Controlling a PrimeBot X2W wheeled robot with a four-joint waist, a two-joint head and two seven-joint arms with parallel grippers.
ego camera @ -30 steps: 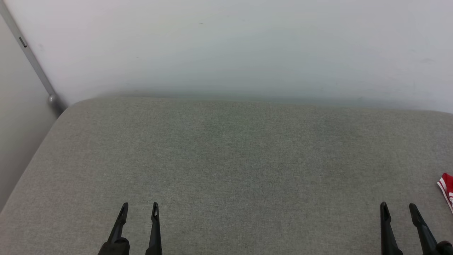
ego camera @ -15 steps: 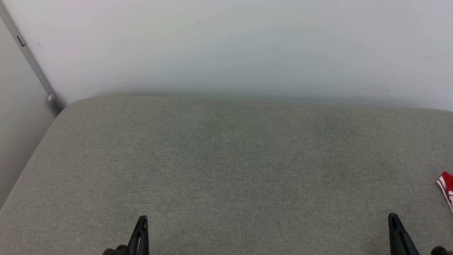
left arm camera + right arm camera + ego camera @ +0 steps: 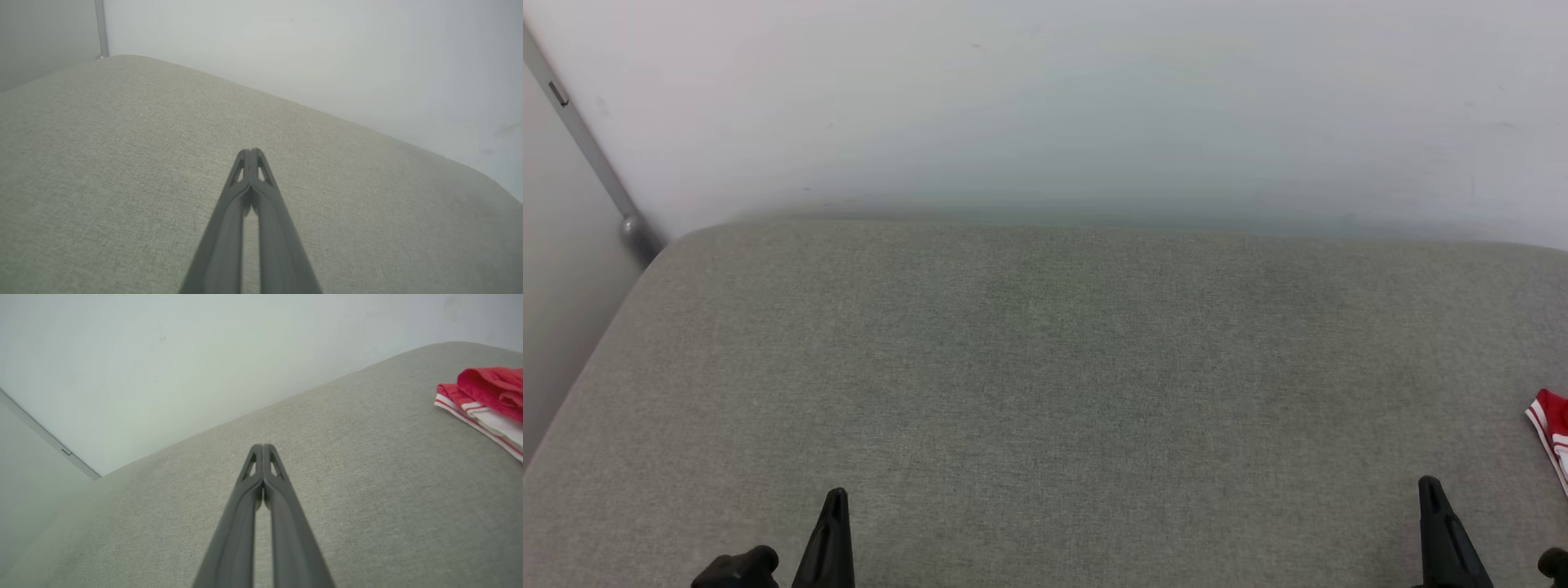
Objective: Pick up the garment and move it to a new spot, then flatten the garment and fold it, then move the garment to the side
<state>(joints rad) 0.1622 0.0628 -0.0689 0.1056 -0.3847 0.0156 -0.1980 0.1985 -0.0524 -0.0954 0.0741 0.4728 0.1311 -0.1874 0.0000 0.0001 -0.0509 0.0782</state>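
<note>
Garment location: far right edge of the head view, lying on the cushion and cut off by the frame. A red corner with white stripes is visible there. In the right wrist view the garment sits at the upper right. Red fabric is bunched on top, with a white band and red-and-white stripe trim beneath it, resting on the cushion. The rest runs out of frame, so its overall shape cannot be determined.

Left gripper: lower left of the head view, pointing up the frame. The left wrist view shows its two fingers pressed together at the tips, with nothing between them. It is over bare cushion, well apart from the garment. The tips do not touch the fabric.

Right gripper: lower right of the head view. The right wrist view shows its fingers meeting at the tips, with a narrow slit lower down and nothing held. The garment lies near it, to its right, without contact.

Cushion: grey woven fabric with a rounded far edge that meets a pale wall. A grey strip runs diagonally down at the upper left, ending near the cushion's far left corner.
</note>
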